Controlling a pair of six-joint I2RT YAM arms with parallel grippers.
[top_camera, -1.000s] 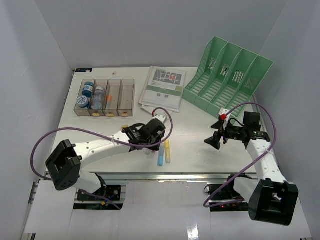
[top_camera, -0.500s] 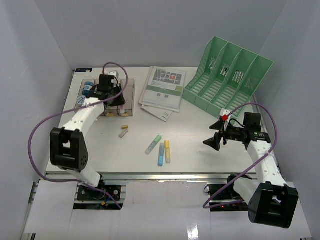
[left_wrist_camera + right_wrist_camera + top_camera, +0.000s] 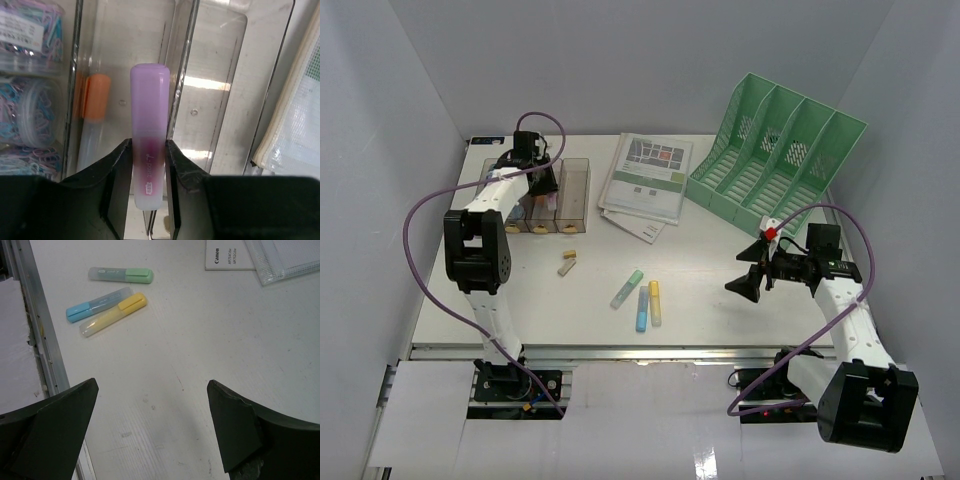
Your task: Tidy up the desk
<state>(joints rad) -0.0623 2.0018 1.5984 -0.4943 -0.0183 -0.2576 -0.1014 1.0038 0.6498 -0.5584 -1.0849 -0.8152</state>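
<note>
Your clear tray [image 3: 575, 190] sits at the far left of the counter [image 3: 710, 280], which fills the space ahead of both arm bases. The tray's leftmost compartment holds tubs of paper clips [image 3: 27, 100], and the third holds an orange highlighter [image 3: 92, 107]. Your left arm [image 3: 500, 190] reaches over the tray, its left jaws clenched on a purple highlighter [image 3: 149, 125] above that third compartment. Your right arm [image 3: 848, 310] hovers at the right, its right jaws spread wide and released.

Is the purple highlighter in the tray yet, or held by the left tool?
Held, not in. The left tool grips the purple highlighter over the tray compartments.
</note>
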